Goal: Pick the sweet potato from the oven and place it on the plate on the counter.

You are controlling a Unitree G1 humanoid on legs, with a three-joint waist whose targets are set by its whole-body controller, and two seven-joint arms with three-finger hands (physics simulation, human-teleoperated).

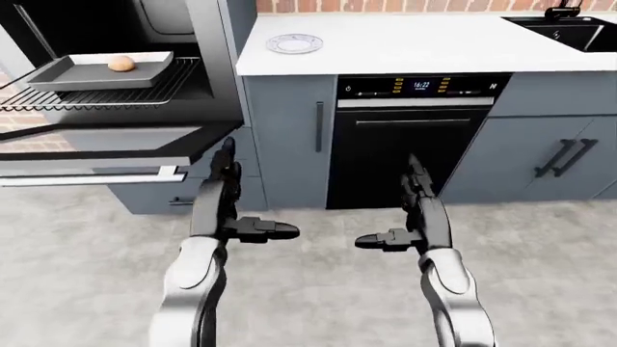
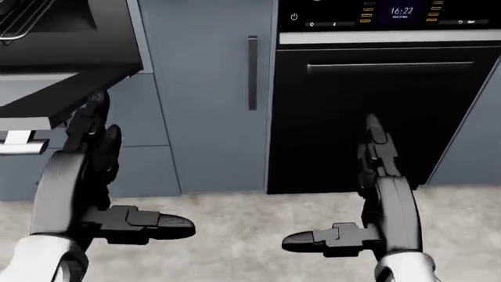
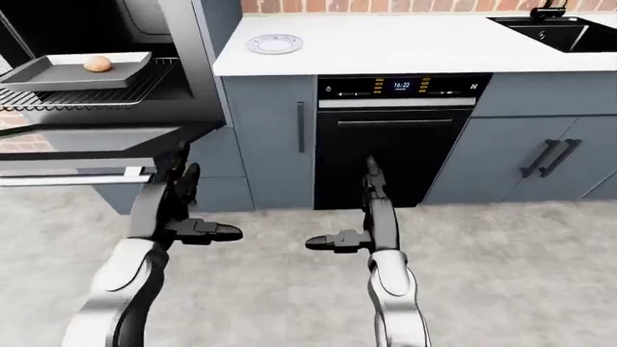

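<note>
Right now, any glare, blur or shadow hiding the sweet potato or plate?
Left-eye view: sharp, flat even light, no glare; sweet potato and plate clear. Right-eye view: the same. Head view: sharp but aimed low, shows neither; dark oven door fills much of it.

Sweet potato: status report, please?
Both robot hands open, empty. Sweet potato on oven tray. Plate bare. Path clear.

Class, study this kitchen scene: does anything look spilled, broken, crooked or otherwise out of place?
Nothing stands out. The sweet potato sits on a tray on the pulled-out oven rack, above the open oven door. The plate lies flat on the counter. The left hand and right hand are open and empty.
</note>
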